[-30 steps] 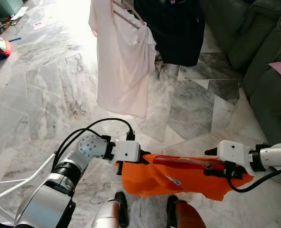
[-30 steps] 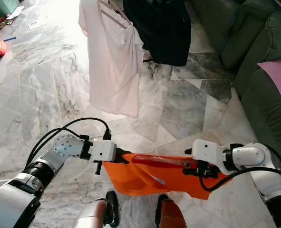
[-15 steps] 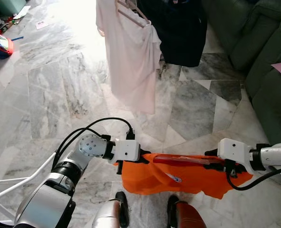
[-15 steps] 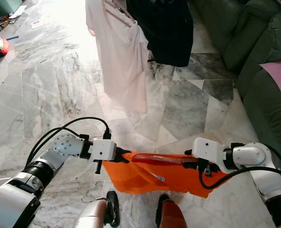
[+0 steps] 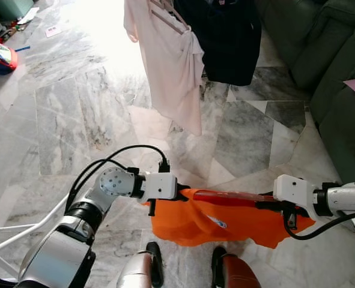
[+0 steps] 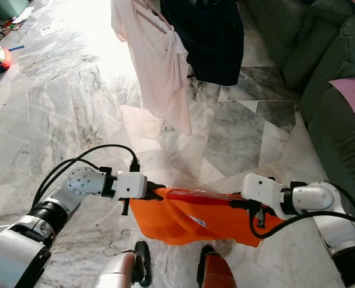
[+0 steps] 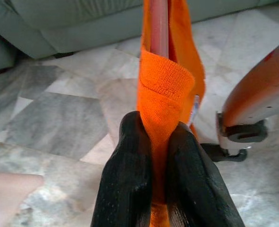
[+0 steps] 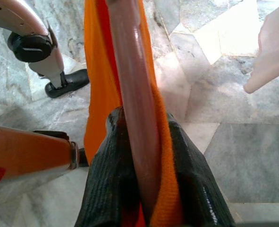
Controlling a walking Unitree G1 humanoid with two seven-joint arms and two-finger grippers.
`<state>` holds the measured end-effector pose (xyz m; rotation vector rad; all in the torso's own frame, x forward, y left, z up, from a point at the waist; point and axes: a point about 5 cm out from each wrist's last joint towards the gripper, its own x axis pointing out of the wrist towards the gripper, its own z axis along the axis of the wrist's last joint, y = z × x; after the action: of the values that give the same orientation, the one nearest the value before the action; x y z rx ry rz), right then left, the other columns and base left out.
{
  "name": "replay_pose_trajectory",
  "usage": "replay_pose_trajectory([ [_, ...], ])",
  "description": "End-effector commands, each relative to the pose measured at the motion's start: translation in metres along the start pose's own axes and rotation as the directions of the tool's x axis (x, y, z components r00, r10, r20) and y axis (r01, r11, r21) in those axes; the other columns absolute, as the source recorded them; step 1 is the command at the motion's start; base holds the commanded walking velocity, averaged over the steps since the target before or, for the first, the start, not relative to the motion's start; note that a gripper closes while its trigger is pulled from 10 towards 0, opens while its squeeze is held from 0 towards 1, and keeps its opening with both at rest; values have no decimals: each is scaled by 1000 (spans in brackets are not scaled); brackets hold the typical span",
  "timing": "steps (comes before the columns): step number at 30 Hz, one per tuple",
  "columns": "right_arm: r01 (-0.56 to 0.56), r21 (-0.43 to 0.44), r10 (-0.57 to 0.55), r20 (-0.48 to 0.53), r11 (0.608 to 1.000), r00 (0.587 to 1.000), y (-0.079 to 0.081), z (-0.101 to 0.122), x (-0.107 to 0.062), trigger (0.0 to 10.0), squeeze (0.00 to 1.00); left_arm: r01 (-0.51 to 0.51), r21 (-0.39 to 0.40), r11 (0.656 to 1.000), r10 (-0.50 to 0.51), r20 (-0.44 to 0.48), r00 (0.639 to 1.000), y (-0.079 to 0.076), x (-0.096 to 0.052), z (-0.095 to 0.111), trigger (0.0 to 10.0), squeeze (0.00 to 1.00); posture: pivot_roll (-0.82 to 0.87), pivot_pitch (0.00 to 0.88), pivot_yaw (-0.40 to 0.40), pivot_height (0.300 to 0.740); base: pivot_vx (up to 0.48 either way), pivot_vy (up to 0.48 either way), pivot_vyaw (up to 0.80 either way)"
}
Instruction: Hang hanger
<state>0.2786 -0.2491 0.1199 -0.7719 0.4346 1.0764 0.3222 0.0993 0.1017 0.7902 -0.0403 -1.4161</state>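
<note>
Orange garment [image 5: 225,219] on hanger [image 5: 234,197], pinched by both grippers' fingers [image 7: 130,179]

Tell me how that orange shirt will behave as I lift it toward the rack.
Probably floppy: the orange shirt sags below the red hanger, which looks rigid and should keep the top edge straight. It seems light, so it may swing. Left gripper and right gripper pinch fabric, which might slip.

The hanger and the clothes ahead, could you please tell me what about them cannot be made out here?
- Hanger: its hook, hidden by the orange garment, head views.
- Pink garment and dark garment: whatever they hang from, cut off by the top edge.
- Garment's label print: too small.
</note>
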Motion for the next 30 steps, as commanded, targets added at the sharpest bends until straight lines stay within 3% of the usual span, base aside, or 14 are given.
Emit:
replay_pose_trajectory([
  [1, 15, 15, -15, 13, 1000, 1000, 0, -2, 1, 0, 0, -43, 4, 999, 43, -17, 999, 2, -5, -4, 6980, 0, -134, 275, 117, 740, 0, 0, 0],
  [2, 17, 14, -17, 14, 1000, 1000, 0, -2, 1, 0, 0, -51, 7, 999, 51, -18, 999, 3, -6, -4, 8902, 0, -134, 275, 117, 740, 0, 0, 0],
  [3, 20, 14, -21, 15, 1000, 1000, 0, -2, 2, 0, 0, -60, 11, 998, 61, -20, 998, 3, -6, -3, 10000, 0, -134, 275, 117, 740, 0, 0, 0],
  [6, 27, 15, -27, 19, 1000, 999, 0, -2, 3, 0, 0, -88, 10, 996, 89, -18, 996, 6, -6, -3, 10000, 0, -135, 276, 117, 740, 0, 0, 0],
  [7, 29, 14, -29, 20, 999, 999, 0, -2, 3, 0, 0, -98, 11, 995, 98, -18, 995, 7, -6, -2, 10000, 47, -135, 276, 117, 740, 0, 0, 0],
  [8, 30, 14, -31, 21, 999, 999, 0, -2, 3, 0, 0, -105, 11, 994, 105, -19, 994, 8, -6, -2, 10000, 612, -135, 276, 117, 740, 0, 0, 0],
  [9, 30, 14, -31, 21, 999, 999, 0, -2, 3, 0, 0, -105, 11, 994, 105, -19, 994, 8, -6, -2, 10000, 612, -135, 276, 117, 740, 0, 0, 0],
  [10, 36, 15, -37, 23, 999, 999, 0, -2, 4, 0, 0, -139, 1, 990, 139, -19, 990, 11, -6, -2, 10000, 1000, -136, 274, 122, 740, 0, 0, 0],
  [19, 96, 36, -96, -17, 995, 995, 2, -11, 8, 0, 0, -299, 82, 951, 298, 32, 954, 27, -9, 8, 10000, 1000, -137, 271, 130, 740, 0, 0, 0],
  [25, 146, 72, -145, -25, 987, 989, 5, -17, 16, 0, 0, -346, 142, 927, 343, 49, 938, 29, -11, 11, 10000, 1000, -137, 268, 128, 740, 0, 0, 0],
  [30, 214, 114, -213, -25, 970, 977, 4, -19, 21, 0, 0, -354, 144, 924, 348, 68, 935, 27, -14, 11, 10000, 1000, -140, 268, 120, 740, 0, 0, 0],
])
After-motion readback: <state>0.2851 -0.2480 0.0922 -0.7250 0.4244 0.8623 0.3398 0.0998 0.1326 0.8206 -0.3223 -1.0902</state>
